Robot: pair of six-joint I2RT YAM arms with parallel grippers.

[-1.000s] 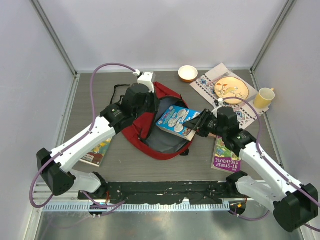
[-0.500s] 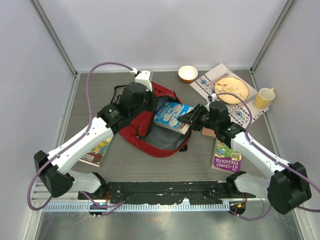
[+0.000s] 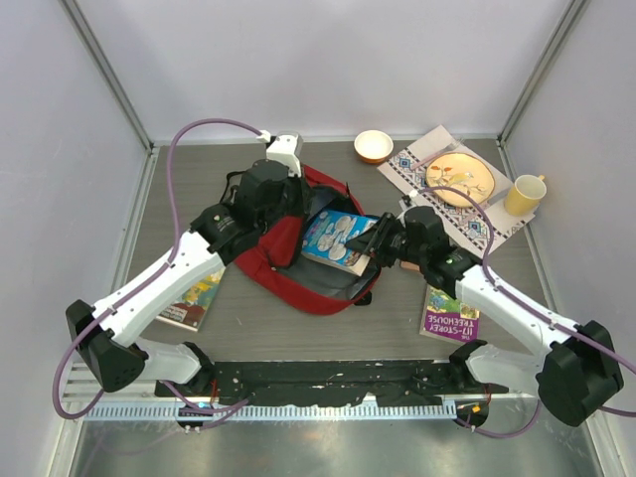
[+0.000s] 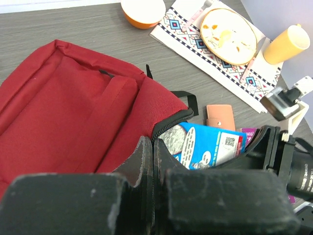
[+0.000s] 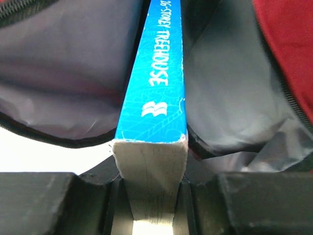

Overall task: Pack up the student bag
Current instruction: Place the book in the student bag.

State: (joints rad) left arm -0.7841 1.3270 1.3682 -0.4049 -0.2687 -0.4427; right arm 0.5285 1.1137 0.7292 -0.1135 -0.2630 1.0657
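Note:
The red student bag (image 3: 278, 253) lies open in the middle of the table; it also shows in the left wrist view (image 4: 73, 107). My left gripper (image 3: 283, 214) is shut on the bag's zipper edge (image 4: 168, 122) and holds the opening up. My right gripper (image 3: 376, 246) is shut on a blue book (image 3: 338, 238) and holds it partly inside the bag's opening. In the right wrist view the book's blue spine (image 5: 156, 73) points into the grey lining (image 5: 58, 63). The book's cover shows in the left wrist view (image 4: 210, 144).
A purple book (image 3: 450, 310) lies right of the bag and another book (image 3: 191, 298) at the left. A small brown wallet (image 4: 219, 116) lies near the bag. An orange bowl (image 3: 374, 145), a plate (image 3: 459, 177) on a patterned cloth and a yellow cup (image 3: 525, 195) stand at the back right.
My right gripper has moved left with the blue book, pushing it further into the bag's opening. My left gripper has shifted slightly back while holding the bag's edge.

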